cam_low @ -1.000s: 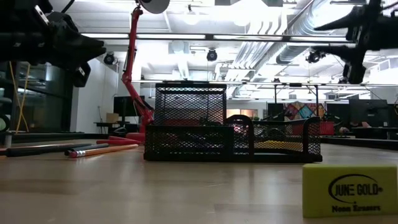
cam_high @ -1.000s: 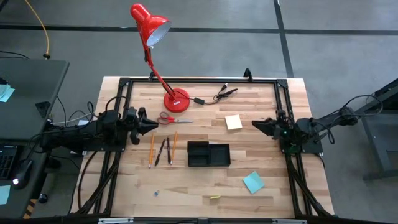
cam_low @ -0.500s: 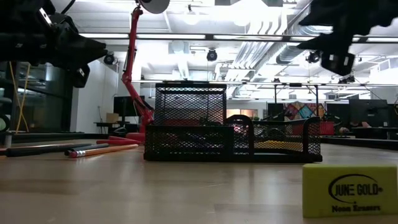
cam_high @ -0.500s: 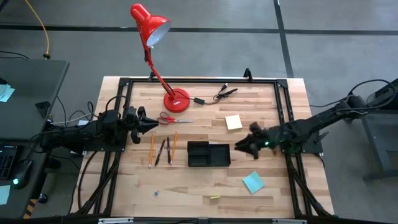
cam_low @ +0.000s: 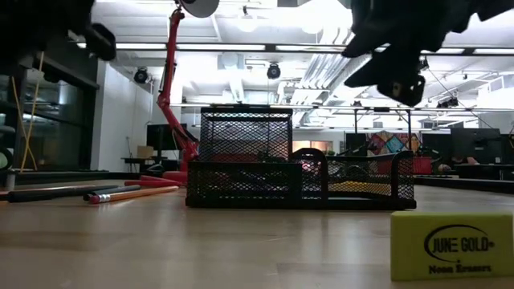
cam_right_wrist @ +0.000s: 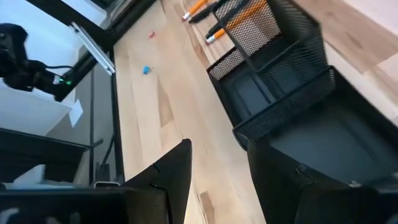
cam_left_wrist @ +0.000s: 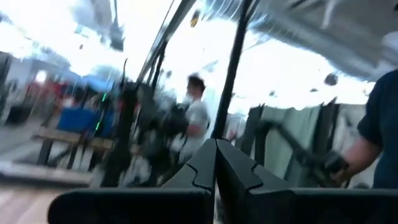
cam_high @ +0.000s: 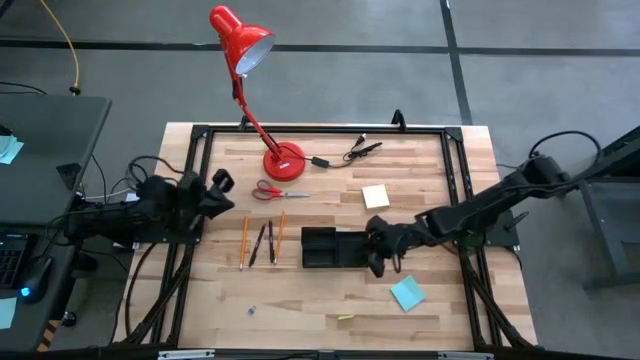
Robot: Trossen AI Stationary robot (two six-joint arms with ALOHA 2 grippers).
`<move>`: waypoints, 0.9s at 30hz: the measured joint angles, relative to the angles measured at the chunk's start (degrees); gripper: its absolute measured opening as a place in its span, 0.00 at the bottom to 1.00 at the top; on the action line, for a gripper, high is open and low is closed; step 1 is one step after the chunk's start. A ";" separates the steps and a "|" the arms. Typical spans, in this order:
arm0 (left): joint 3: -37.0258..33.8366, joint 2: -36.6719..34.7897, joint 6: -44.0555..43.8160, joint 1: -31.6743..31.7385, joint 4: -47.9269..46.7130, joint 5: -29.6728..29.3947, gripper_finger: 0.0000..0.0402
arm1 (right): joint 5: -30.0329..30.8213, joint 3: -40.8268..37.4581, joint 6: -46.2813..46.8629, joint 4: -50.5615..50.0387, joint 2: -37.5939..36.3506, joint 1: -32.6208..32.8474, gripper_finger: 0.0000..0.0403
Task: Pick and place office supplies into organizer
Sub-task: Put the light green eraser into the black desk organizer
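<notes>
Right gripper (cam_high: pixel 375 256) has swung in from the table edge, fingers apart & empty, now over the organizer (cam_high: pixel 335 248); left gripper (cam_high: pixel 222 193) pulled back, fingers together – nothing picked yet

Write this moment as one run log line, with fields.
left claw: shut, at table's left edge | right claw: open, empty, over organizer right end | organizer: empty | supplies: none placed

The right tool (cam_high: pixel 378 250) now hangs over the 3 o'clock end of the organizer (cam_high: pixel 335 248), its arm stretched in from the counter's 3 o'clock edge (fingers apart as before). The left tool (cam_high: pixel 215 197) sits pulled back toward 9 o'clock, fingers now pressed together.
</notes>
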 joint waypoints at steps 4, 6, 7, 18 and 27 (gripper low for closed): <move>0.00 -0.01 0.55 0.01 3.59 0.66 0.00 | -0.15 3.20 0.46 0.01 3.58 -0.02 0.37; 0.00 0.00 1.23 0.00 3.31 1.20 0.00 | -2.08 5.22 0.58 0.07 5.37 0.10 0.37; 0.00 0.00 1.58 0.02 3.04 1.32 0.00 | -3.52 6.30 0.87 0.37 6.34 0.42 0.37; -0.04 0.00 3.34 0.02 -0.53 2.53 0.00 | -2.44 20.41 2.48 -1.13 20.98 7.11 0.37; -0.07 0.02 3.08 0.04 -5.81 -0.95 0.00 | -1.21 27.31 4.24 -10.80 28.92 10.78 0.37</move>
